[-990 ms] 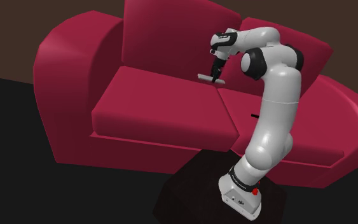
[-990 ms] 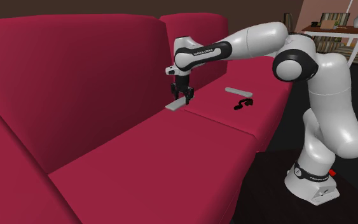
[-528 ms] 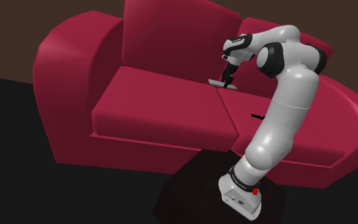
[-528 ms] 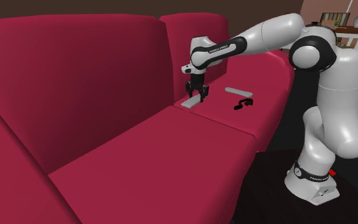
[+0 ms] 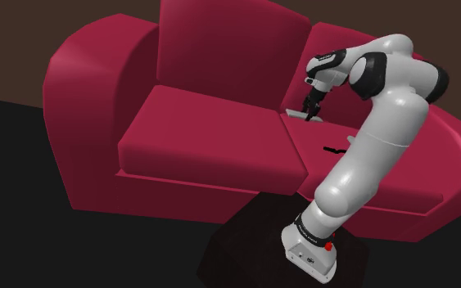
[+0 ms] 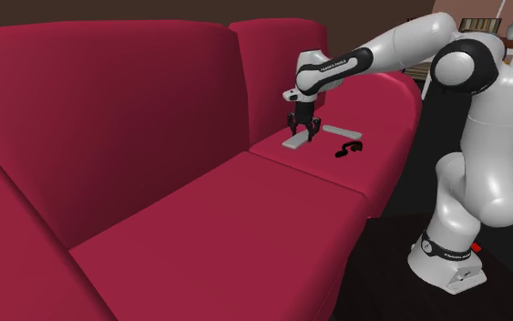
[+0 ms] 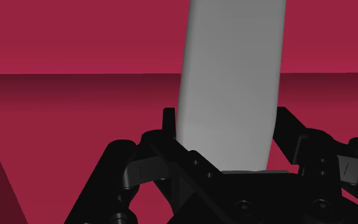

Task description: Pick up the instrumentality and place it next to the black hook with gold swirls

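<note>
Gripper [image 6: 300, 134] pinches one end of the grey flat bar [image 6: 295, 143], low over the red sofa [image 6: 200, 232] seat. Black hook [image 6: 345, 149] lies on that cushion, near but apart, toward the second exterior view's right. Bar's long axis points straight out from the fingers; contact with the seat unclear.

Hook [image 6: 346, 148] on sofa [image 6: 154, 228], bar [image 6: 297, 141] near it — leftward (second exterior view)

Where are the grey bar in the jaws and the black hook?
grey bar [image 7: 229, 79]: wrist view, middle of its flat face.
black hook [image 6: 346, 149]: second exterior view, middle of its body.
</note>
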`<action>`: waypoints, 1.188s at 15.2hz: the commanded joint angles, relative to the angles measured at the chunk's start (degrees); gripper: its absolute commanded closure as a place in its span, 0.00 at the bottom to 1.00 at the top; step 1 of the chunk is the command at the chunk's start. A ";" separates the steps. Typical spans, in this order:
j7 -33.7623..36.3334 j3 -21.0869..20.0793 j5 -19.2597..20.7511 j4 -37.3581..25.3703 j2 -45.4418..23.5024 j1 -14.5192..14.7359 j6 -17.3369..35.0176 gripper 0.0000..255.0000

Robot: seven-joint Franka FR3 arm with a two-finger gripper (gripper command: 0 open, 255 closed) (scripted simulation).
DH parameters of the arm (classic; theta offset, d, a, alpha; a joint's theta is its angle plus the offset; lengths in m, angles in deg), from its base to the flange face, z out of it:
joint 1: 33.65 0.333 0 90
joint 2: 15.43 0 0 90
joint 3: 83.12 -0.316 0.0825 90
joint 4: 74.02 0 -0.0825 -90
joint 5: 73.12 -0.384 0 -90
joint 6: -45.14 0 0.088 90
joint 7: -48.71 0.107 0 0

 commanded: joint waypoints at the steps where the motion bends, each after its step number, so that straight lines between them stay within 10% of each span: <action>1: -1.54 1.20 1.71 2.48 2.46 -0.83 0.63 1.00; 18: -22.44 12.31 4.70 6.19 6.42 -11.85 1.31 1.00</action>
